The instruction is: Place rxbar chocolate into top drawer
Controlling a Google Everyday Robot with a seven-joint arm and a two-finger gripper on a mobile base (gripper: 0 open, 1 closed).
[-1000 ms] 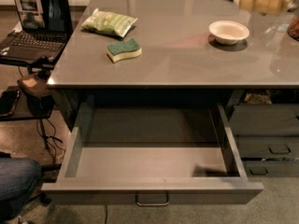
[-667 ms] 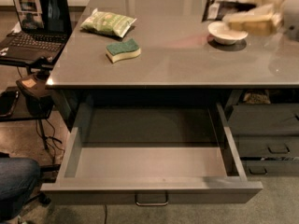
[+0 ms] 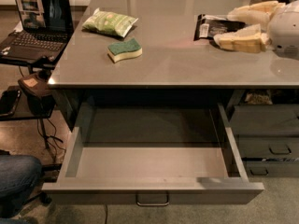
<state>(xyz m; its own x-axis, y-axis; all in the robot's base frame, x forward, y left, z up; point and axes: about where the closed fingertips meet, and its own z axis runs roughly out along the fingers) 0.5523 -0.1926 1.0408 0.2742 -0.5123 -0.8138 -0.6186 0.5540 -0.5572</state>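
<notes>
Claw (image 3: 223,27) had come further left over the far right of the worktop (image 3: 177,55), grasping the bar (image 3: 209,27) between its fingers. Drawer (image 3: 152,186) stood open nearer; the bar probably had still to travel there.

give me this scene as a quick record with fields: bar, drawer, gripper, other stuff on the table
gripper: over the table's right rear, shut on the bar
rxbar chocolate: black wrapper, held in the gripper above the tabletop
top drawer: pulled open, bar not yet in it
table: grey top
sponge: green and yellow, left part of the table
chip bag: green, behind the sponge
laptop: open, left of the table
</notes>
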